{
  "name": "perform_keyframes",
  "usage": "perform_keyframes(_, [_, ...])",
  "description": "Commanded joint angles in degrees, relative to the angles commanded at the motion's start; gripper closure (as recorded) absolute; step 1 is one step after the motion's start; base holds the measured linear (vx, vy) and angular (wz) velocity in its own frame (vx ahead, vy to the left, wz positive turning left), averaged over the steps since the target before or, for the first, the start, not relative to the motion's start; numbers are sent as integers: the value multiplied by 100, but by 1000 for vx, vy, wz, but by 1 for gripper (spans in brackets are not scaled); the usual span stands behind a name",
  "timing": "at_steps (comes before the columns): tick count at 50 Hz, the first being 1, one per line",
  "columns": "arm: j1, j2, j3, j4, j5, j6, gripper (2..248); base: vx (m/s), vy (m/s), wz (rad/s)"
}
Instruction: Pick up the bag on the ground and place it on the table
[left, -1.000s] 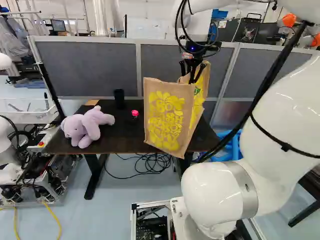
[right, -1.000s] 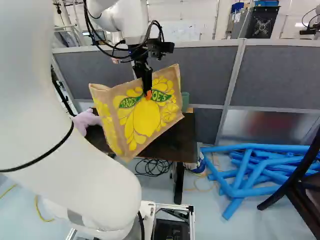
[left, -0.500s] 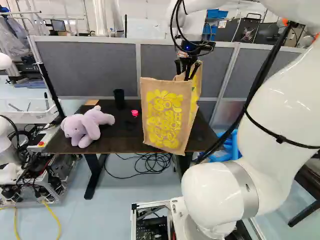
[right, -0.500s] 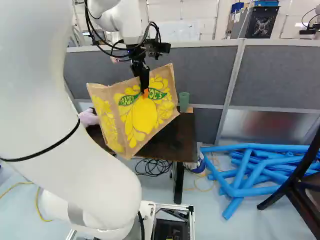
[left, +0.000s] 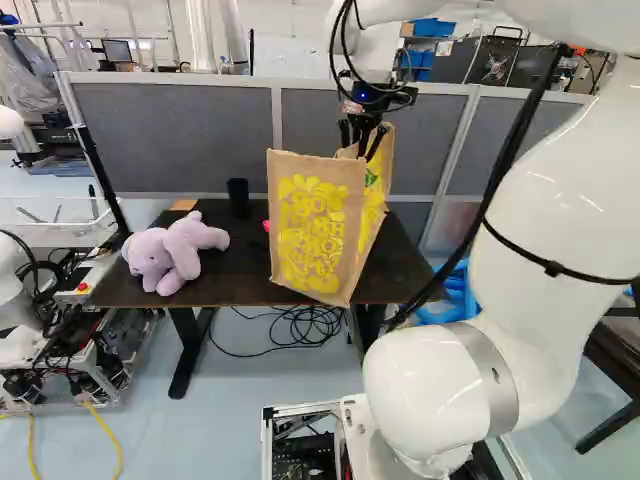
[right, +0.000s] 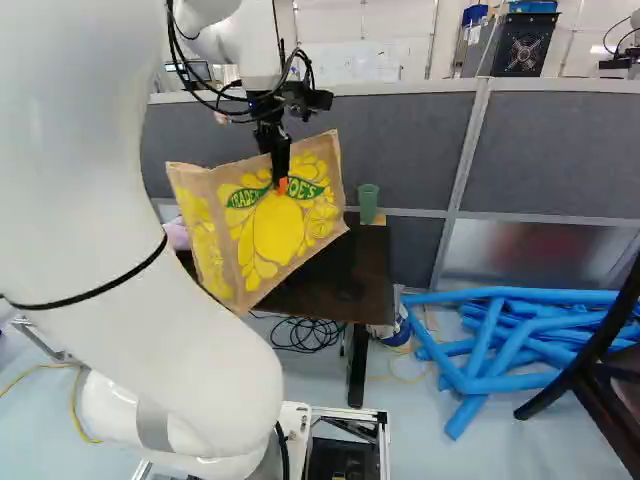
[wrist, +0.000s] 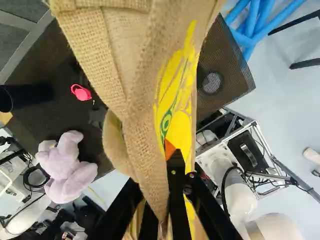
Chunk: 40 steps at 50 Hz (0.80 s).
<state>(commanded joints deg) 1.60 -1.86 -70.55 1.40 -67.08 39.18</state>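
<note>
Bag (left: 308, 228): raised, its base near the table's near edge in the left base view and leaning in the right base view; I cannot tell whether it touches the top.
Weave: coarse, like burlap; I judge it light and soft, unlikely to slip or break, though stiff enough to keep its broad shape. What it may hold inside, I cannot see.
Pincer (left: 366, 154): gripping the bag's cloth at the upper part of the lemon panel (right: 275, 225), with an orange pad (wrist: 169, 149) pressed on the outside.
Best hold: this upper wall, near its middle and deep enough to catch plenty of weave. One-sided, it lets the rest sag and swing, so I should lower it gently and let the base settle before opening.
Table (right: 345, 275): beneath and around the bag; my clock is centred on the bag, with twelve straight ahead of my base.
Pink thing (wrist: 81, 93): close by, about ten o'clock.
Plush toy (left: 172, 255): nine o'clock, well apart.
Dark cup (left: 238, 197): between ten and eleven.
Green cup (right: 368, 203): about one o'clock.
Blue tubes (right: 490, 345): on the floor, three o'clock.
</note>
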Motion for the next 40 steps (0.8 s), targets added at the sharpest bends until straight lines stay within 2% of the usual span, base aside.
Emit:
perform_keyframes(27, [161, -697, -215, 1, 8, 0, 228, 0, 0, 0])
perform_keyframes(40, [148, -1144, -467, 1, 166, 0, 228, 0, 0, 0])
